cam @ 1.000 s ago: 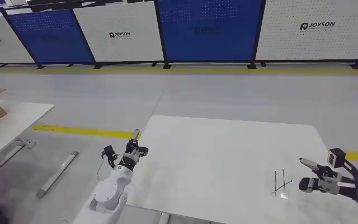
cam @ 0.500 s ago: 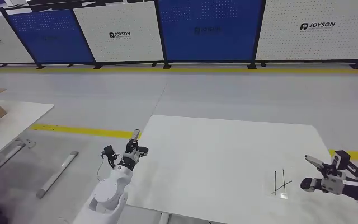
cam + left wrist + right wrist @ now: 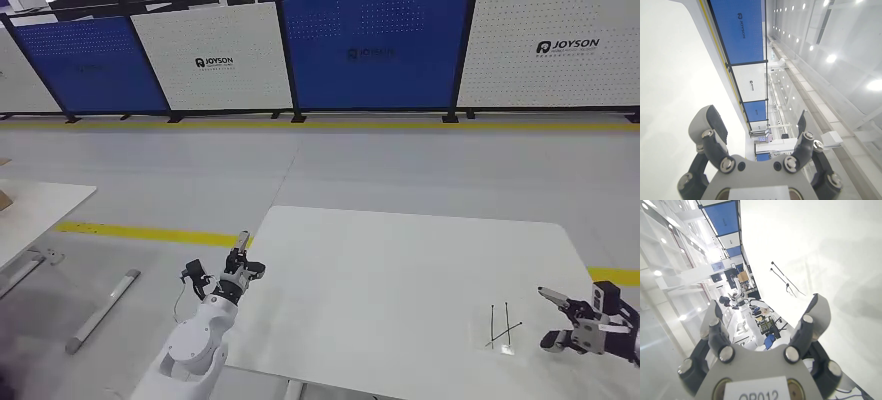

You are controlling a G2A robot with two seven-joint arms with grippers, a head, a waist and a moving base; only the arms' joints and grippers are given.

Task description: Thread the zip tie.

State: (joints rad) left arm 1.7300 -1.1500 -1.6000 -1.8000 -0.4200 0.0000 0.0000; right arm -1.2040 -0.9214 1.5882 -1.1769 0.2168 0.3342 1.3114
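Observation:
Thin black zip ties (image 3: 505, 325) lie crossed in a small bunch on the white table (image 3: 400, 290), near its right front corner. In the right wrist view the zip ties (image 3: 785, 280) rest flat ahead of the fingers, two heads side by side. My right gripper (image 3: 548, 319) hangs open just right of the ties, holding nothing, and the right wrist view shows this gripper (image 3: 765, 305) with its jaws wide apart. At the table's left edge, far from the ties, my left gripper (image 3: 245, 255) is open and empty, as the left wrist view of it (image 3: 759, 119) confirms.
The table's right edge (image 3: 590, 275) runs close to the right gripper. Blue and white pegboard panels (image 3: 370, 55) stand across the floor behind. Another white table (image 3: 40, 205) sits off to the left. A yellow floor line (image 3: 150, 233) passes the left arm.
The right gripper has drifted a little to the right and toward the table's front edge, away from the zip ties. The left arm and the ties have not moved.

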